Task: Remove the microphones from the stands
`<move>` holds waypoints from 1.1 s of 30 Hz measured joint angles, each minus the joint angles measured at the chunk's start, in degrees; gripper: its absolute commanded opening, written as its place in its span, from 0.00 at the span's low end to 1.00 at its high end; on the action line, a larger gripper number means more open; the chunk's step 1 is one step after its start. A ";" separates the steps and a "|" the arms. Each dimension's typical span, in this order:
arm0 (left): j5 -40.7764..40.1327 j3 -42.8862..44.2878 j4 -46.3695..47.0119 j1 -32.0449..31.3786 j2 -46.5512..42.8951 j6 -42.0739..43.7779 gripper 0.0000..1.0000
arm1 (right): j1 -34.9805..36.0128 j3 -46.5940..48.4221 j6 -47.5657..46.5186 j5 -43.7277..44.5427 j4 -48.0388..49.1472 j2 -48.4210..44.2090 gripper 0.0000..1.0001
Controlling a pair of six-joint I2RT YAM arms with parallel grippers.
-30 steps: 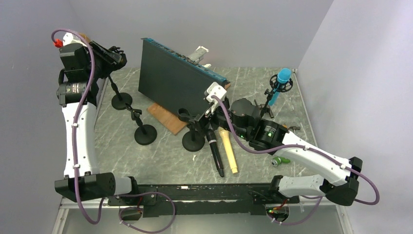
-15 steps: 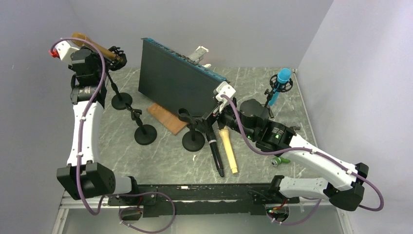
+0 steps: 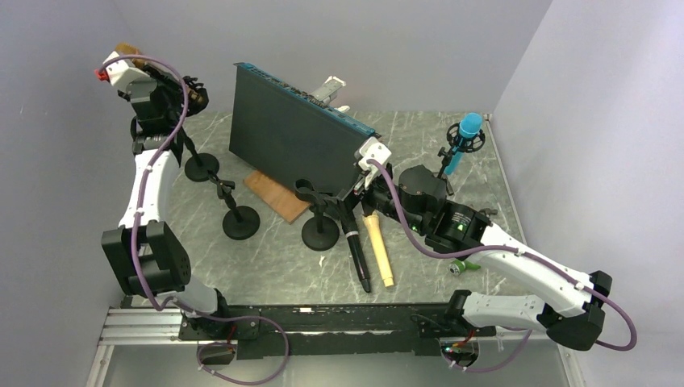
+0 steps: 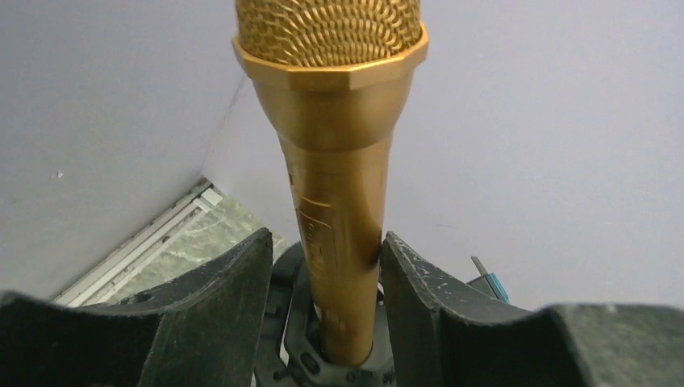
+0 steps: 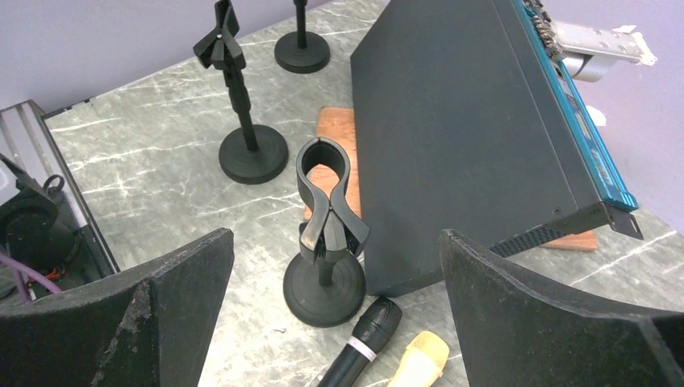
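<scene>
Your left gripper (image 4: 324, 238) brackets the gold microphone (image 4: 335, 145), grip uncertain, still seated in its stand (image 3: 201, 167); your right gripper (image 5: 335, 242) hangs wide.

The left arm (image 3: 149, 185) swings more upright. Its black elbow block (image 3: 145, 258) lifts away from the near edge of the table, and its white wrist camera (image 3: 121, 68) shifts toward the far-left corner. The left pincer (image 4: 323, 250) turns about the gold metal microphone (image 4: 335, 161). The right arm (image 3: 516, 262) reaches slightly farther, its wrist sliding right along the black slab-shaped case (image 3: 290, 137).
</scene>
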 measured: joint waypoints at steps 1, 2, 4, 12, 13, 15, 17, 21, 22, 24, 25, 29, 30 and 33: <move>0.00 0.00 0.87 0.02 0.31 0.24 0.56 | 0.00 0.09 0.00 -0.31 -0.02 0.02 1.00; 0.09 0.00 1.70 0.11 0.66 0.46 0.55 | 0.00 0.26 0.00 -0.48 -0.09 0.07 1.00; 0.35 0.00 3.08 0.28 1.22 0.55 0.52 | 0.00 0.85 0.02 -0.68 -0.13 0.17 1.00; 4.28 4.24 5.18 1.29 5.60 2.05 0.08 | 0.00 2.08 0.96 -1.31 -0.11 0.07 1.00; 4.55 4.81 4.90 1.40 5.81 2.23 0.07 | 0.00 2.08 1.09 -1.46 -0.11 0.07 1.00; 5.16 5.55 3.85 1.66 5.92 2.97 0.04 | 0.00 2.08 1.36 -1.75 -0.11 0.07 1.00; 5.77 6.38 2.82 1.86 5.92 3.13 0.00 | 0.00 2.12 1.55 -1.95 -0.11 0.13 1.00; 6.08 7.96 1.27 1.90 5.90 3.34 0.00 | 0.00 2.73 1.88 -2.38 -0.15 0.72 1.00; 5.90 8.09 0.83 1.90 5.79 3.34 0.00 | 0.00 2.73 2.14 -2.43 -0.13 0.76 1.00; 5.77 8.09 0.13 1.95 5.53 3.26 0.00 | 0.00 2.73 2.78 -2.56 -0.13 0.79 1.00; 5.51 8.11 -0.20 1.95 5.40 3.17 0.00 | 0.00 2.73 3.15 -2.78 -0.11 0.79 1.00; 4.15 8.74 -2.38 1.95 4.79 2.56 0.00 | 0.00 2.99 4.09 -3.93 -0.11 1.38 1.00; 3.76 9.29 -3.10 2.01 4.68 2.45 0.00 | 0.00 3.50 4.22 -4.04 -0.15 2.05 1.00; 2.89 10.95 -4.46 2.23 4.31 1.99 0.00 | 0.00 7.17 4.74 -3.91 -0.96 5.51 1.00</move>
